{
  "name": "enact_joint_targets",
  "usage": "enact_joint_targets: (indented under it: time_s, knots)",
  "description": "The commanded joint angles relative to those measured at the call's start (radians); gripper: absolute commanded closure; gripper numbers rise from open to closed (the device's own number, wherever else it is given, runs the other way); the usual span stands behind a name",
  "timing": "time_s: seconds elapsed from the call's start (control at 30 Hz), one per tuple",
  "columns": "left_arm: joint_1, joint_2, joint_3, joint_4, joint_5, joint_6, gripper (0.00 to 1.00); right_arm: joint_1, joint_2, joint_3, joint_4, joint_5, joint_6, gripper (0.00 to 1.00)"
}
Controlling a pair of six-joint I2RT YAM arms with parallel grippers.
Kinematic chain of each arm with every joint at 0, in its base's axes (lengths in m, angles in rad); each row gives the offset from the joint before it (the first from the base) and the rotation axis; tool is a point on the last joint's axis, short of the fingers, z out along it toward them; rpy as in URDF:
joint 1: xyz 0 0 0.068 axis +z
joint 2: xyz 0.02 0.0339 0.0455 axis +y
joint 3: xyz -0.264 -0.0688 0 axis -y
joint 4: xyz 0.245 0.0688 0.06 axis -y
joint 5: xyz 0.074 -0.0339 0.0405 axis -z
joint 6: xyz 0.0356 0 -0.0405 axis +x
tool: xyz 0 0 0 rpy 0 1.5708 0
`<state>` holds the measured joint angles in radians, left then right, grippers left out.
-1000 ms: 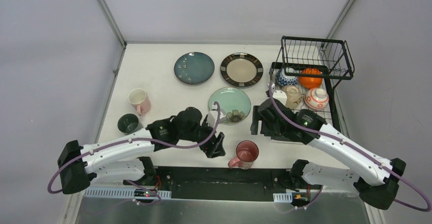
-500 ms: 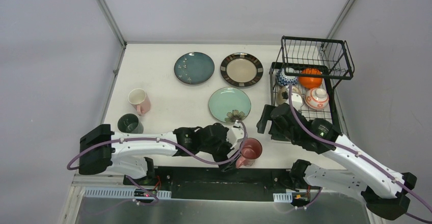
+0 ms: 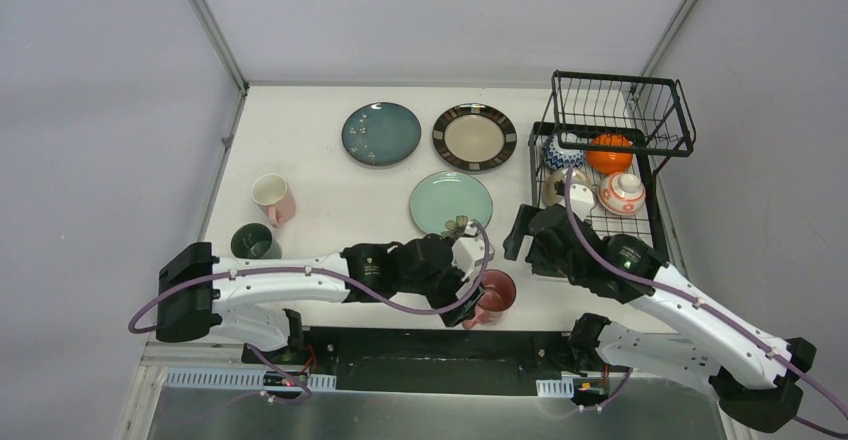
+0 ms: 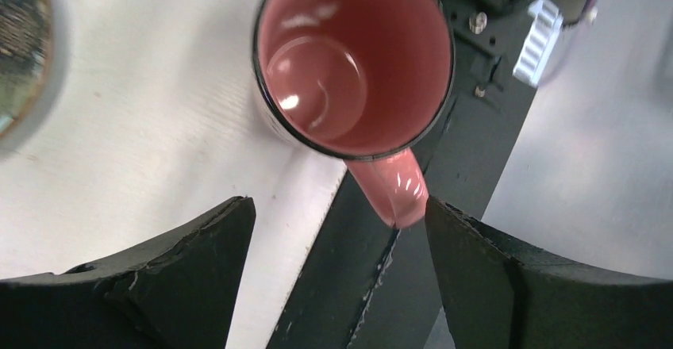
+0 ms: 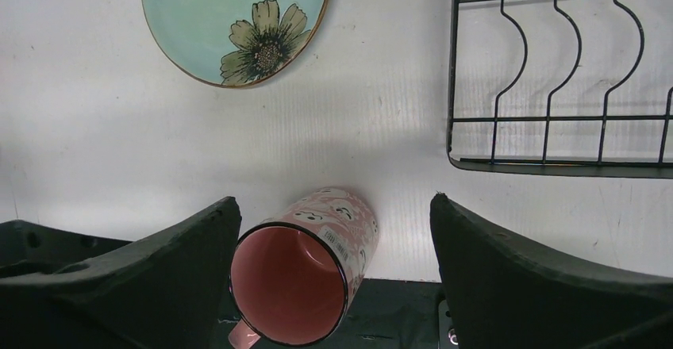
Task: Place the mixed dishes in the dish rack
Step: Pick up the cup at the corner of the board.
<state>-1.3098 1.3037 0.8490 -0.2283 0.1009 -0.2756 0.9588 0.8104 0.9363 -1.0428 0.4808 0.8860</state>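
1. Presently, we find the left gripper [image 4: 337,210] spread wide with nothing between its fingers. The cup [image 4: 353,63] sits just ahead of them, nudged slightly to the right.
2. We locate this cup [image 3: 492,293] at the near edge of the table [image 3: 320,190], with its handle jutting over the black strip.
3. We find the right gripper [image 5: 333,206] equally wide and holding nothing. It is apart from the cup and near the rack [image 5: 548,119].
4. We see the rack [image 3: 615,75] at the table's right side. Its lower tray holds an orange bowl [image 3: 609,152], a red bowl [image 3: 622,192] and a blue bowl [image 3: 560,152].
5. We see the teal plate [image 3: 381,133] and the beige plate [image 3: 474,137] lying flat side by side, far from the arms. The mint plate [image 3: 450,203] lies nearer, just beyond the left gripper.
6. We see a pale cup [image 3: 272,198] and a dark cup [image 3: 252,243] standing at the table's left.
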Motion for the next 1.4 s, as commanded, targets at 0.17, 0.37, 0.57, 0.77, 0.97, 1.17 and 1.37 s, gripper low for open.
enact_joint_targets:
  time_s: [0.17,0.37,0.57,0.77,0.97,1.17,1.37]
  knots:
    - [0.019,0.044,0.222,-0.107,-0.164,-0.046,0.21,-0.005,-0.115,0.022,-0.021,0.144,0.051,0.09]
    - [0.101,0.159,0.309,-0.137,-0.038,-0.041,0.27,-0.005,-0.202,-0.003,-0.018,0.153,0.054,0.10]
    - [0.111,0.292,0.428,-0.198,0.031,0.053,0.28,-0.005,-0.290,-0.053,0.019,0.150,0.051,0.10]
    - [0.111,0.388,0.506,-0.214,0.070,0.169,0.29,-0.005,-0.313,-0.062,0.003,0.166,0.063,0.10]
    - [0.113,0.486,0.562,-0.218,0.100,0.256,0.37,-0.005,-0.322,-0.056,0.011,0.171,0.047,0.10]
    - [0.161,0.477,0.558,-0.218,0.163,0.213,0.84,-0.005,-0.350,-0.079,0.044,0.164,0.021,0.10]
    - [0.279,0.353,0.512,-0.199,0.256,0.109,1.00,-0.005,-0.371,-0.128,0.154,0.135,-0.014,0.10]
